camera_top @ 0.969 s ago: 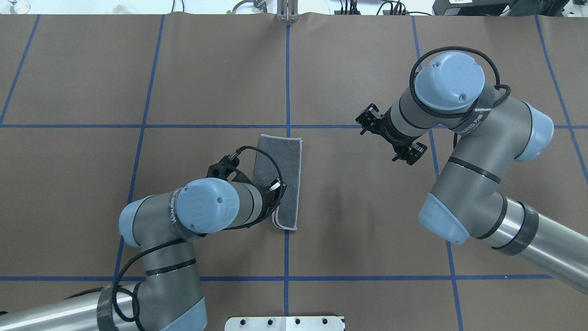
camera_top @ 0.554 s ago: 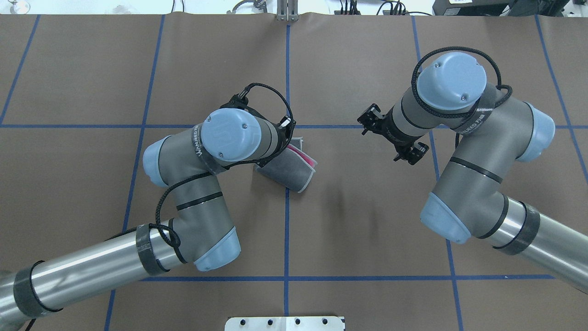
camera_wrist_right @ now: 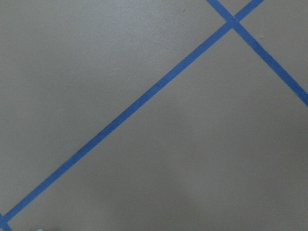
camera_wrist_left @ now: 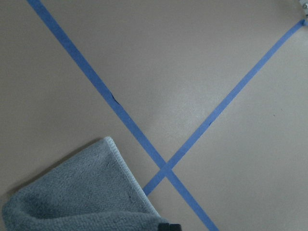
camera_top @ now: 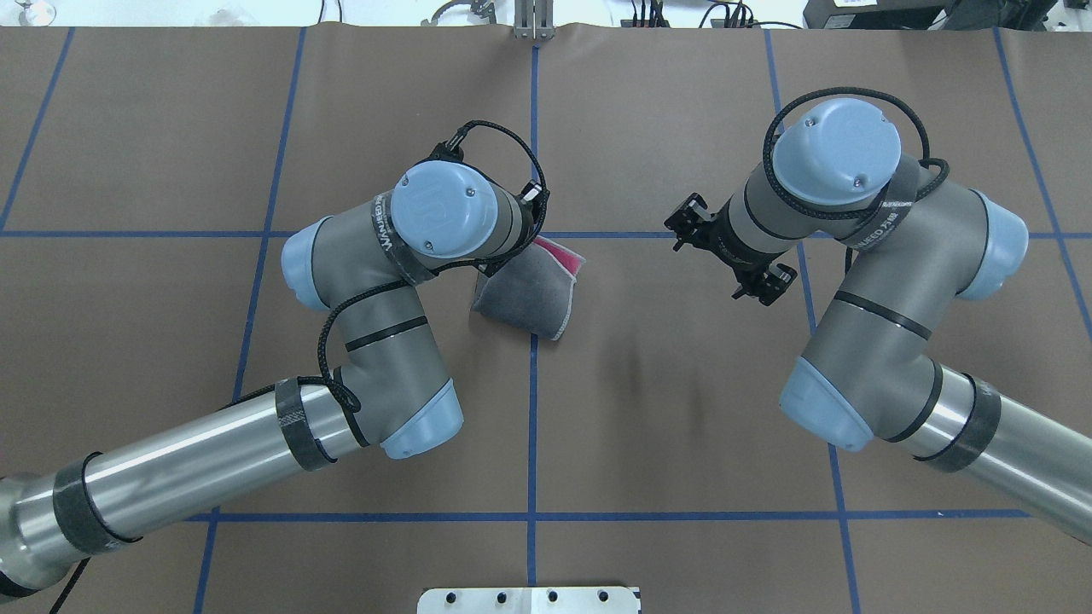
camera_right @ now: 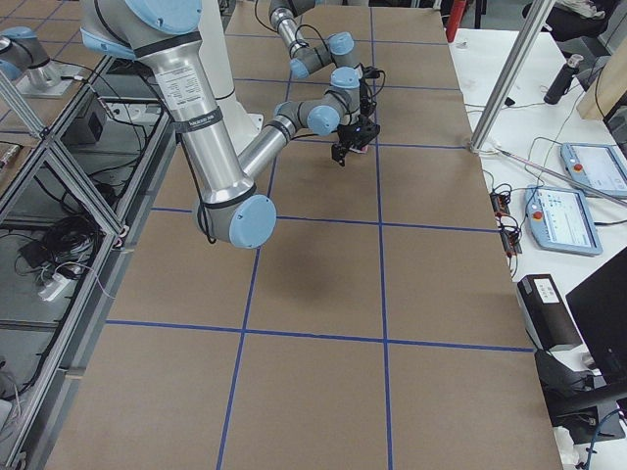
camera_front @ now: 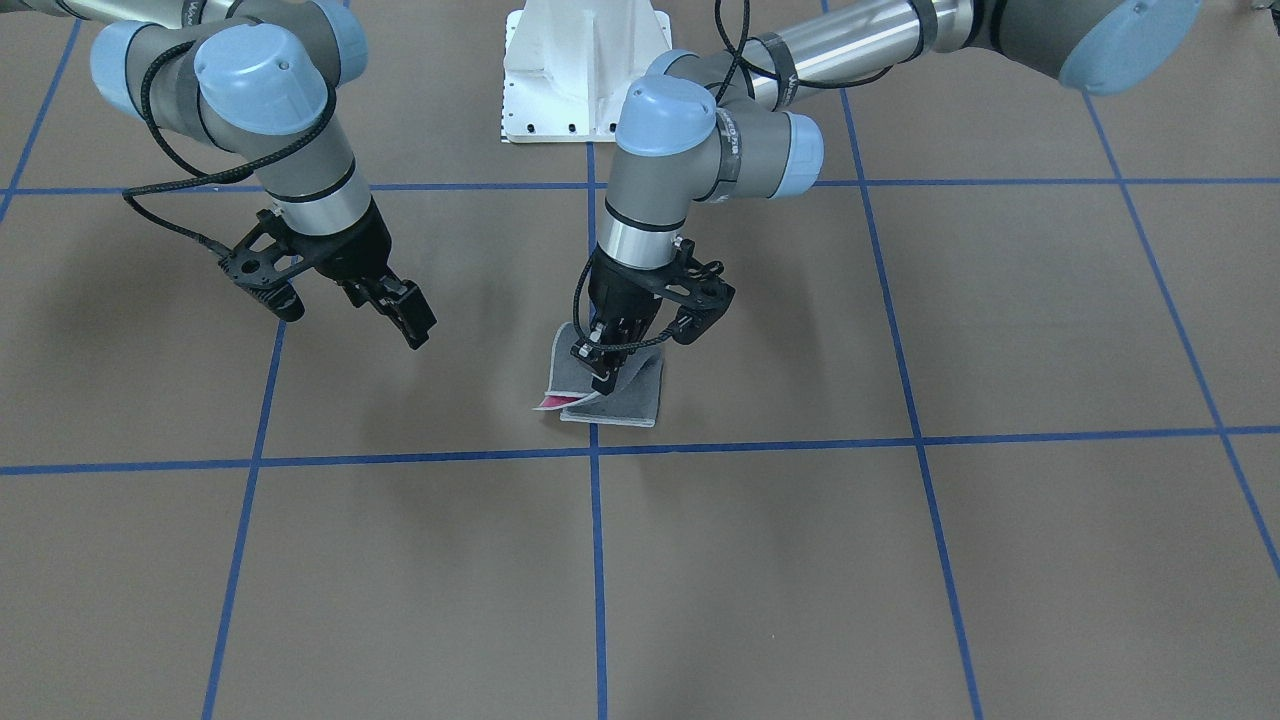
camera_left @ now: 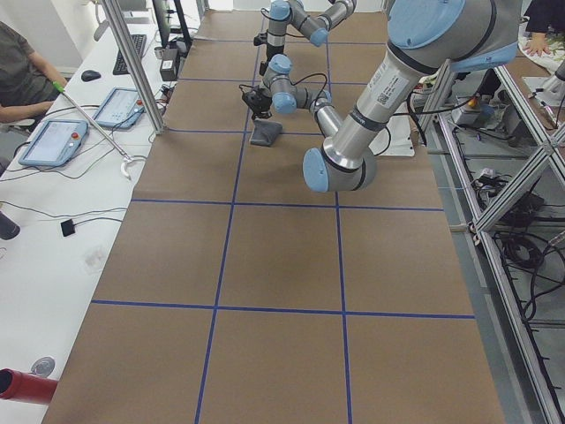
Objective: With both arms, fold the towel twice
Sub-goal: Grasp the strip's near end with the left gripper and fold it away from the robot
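The left gripper (camera_front: 598,370), hidden under its wrist (camera_top: 444,209) from overhead, is clamped on a lifted edge of the towel (camera_top: 529,298). It sits mid-table across the centre tape line (camera_top: 533,128), grey up, skewed, with pink peeking out at its far-right corner; its long axis is unclear. The right gripper (camera_top: 723,254) hangs well to the right, jaws apart.

There is one towel (camera_top: 533,294) on one brown table (camera_top: 682,426). Two robot arms reach over the table, the left arm (camera_top: 375,281) and the right arm (camera_top: 862,281). Each carries one gripper, the left gripper (camera_front: 599,378) and the right gripper (camera_front: 345,310), so two in all. One white base (camera_front: 585,70) stands at the table's robot-side edge. On the one side desk (camera_left: 53,256) lie two tablets (camera_left: 53,141) (camera_left: 119,106), and one person (camera_left: 22,75) sits there.
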`<state>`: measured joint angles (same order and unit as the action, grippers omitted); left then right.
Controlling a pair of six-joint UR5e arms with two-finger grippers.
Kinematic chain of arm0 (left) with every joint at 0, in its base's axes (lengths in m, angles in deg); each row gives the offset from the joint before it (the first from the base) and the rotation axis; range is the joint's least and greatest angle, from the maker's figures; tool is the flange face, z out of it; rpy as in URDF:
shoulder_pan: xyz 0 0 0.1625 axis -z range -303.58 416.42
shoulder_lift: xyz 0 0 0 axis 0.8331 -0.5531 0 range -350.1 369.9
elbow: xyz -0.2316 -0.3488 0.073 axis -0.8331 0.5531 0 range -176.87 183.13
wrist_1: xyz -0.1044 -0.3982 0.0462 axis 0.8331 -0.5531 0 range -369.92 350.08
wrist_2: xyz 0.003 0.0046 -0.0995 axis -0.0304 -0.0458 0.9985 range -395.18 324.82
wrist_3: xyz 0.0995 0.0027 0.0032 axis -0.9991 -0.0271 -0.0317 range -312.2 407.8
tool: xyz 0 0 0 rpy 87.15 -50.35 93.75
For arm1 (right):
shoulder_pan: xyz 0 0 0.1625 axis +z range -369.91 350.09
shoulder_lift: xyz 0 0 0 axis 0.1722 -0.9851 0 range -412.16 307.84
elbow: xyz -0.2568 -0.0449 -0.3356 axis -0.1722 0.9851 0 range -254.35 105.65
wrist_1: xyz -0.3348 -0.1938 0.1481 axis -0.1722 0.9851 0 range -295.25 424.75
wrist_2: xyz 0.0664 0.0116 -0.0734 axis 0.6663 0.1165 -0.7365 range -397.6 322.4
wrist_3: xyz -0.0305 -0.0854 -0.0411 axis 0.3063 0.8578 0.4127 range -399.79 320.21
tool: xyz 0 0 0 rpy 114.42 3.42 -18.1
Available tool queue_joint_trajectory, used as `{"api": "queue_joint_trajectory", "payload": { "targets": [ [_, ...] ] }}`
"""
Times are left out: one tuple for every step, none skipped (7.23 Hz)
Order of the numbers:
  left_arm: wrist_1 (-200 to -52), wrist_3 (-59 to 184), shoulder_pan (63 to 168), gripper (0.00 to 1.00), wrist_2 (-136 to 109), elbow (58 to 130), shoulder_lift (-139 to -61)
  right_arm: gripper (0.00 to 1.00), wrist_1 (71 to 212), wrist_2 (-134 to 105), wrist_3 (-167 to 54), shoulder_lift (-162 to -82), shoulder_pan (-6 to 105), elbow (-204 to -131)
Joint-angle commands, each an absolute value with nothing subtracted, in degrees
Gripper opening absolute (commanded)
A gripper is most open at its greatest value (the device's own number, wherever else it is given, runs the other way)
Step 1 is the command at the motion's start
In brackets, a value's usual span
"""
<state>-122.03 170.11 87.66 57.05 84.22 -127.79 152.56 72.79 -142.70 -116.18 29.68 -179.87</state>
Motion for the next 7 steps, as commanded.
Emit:
{"api": "queue_joint_trajectory", "payload": {
  "targets": [
    [-122.1,170.1,88.2,0.0,57.1,83.6,-127.8,1.0,152.6,72.8,-142.7,-116.1,29.6,-179.9],
    [-122.1,170.1,88.5,0.0,57.5,83.6,-127.8,1.0,152.6,72.8,-142.8,-116.1,29.6,-179.8],
    [-122.1,170.0,88.6,0.0,58.7,83.6,-127.3,1.0,152.6,72.7,-142.8,-116.1,29.5,-179.8],
    [-122.1,170.0,88.5,0.0,58.9,83.6,-126.3,1.0,152.6,72.7,-142.9,-116.1,29.5,-179.8],
    [-122.0,169.9,88.5,0.0,60.3,83.6,-126.2,1.0,152.5,72.7,-143.1,-116.1,29.4,-179.8],
    [-122.1,169.9,88.6,0.0,62.9,83.9,-125.4,1.0,152.5,72.7,-143.1,-116.1,29.4,-179.8],
    [-122.0,169.9,88.8,0.0,63.3,84.0,-125.0,1.0,152.5,72.7,-143.2,-116.1,29.4,-179.8]
  ]
}}
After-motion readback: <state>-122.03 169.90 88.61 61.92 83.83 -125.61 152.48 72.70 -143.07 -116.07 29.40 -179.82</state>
